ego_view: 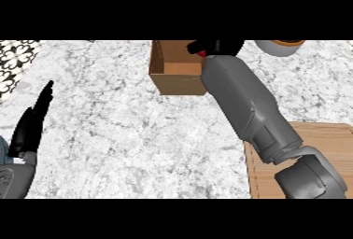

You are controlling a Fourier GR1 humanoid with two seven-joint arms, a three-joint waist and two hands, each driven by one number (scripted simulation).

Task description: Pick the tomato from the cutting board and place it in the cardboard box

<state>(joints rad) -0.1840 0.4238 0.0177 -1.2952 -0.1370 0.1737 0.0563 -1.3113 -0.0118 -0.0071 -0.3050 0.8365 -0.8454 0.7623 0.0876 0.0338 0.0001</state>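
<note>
The tomato (201,53) is being held by the right robot hand (219,46) above the open top of the cardboard box (178,79), at the box's right side near the far edge of the view. Only a small red sliver of it is being shown, tucked under the black fingers, which are being curled round it; the rest is being hidden by the hand & wrist. It is well apart from the cutting board (331,140), which is lying at the lower right of the worktop (138,140).

The right hand is being cut off by the view's top edge, so its fingers can't be made out individually. The box's right wall & part of its inside are being covered by the right forearm (241,98). The board is being cropped at the right & lower edges and partly covered by the elbow. A grey-and-orange vessel (279,46) at top right is being cut off too; what it is can't be told. A black-and-white patterned patch (17,56) is being shown at top left.

The right arm is being stretched diagonally from lower right up to the box. The left robot hand (31,126) is being rested open at the left edge, fingers straight & pointing up, w/ nothing in it.
</note>
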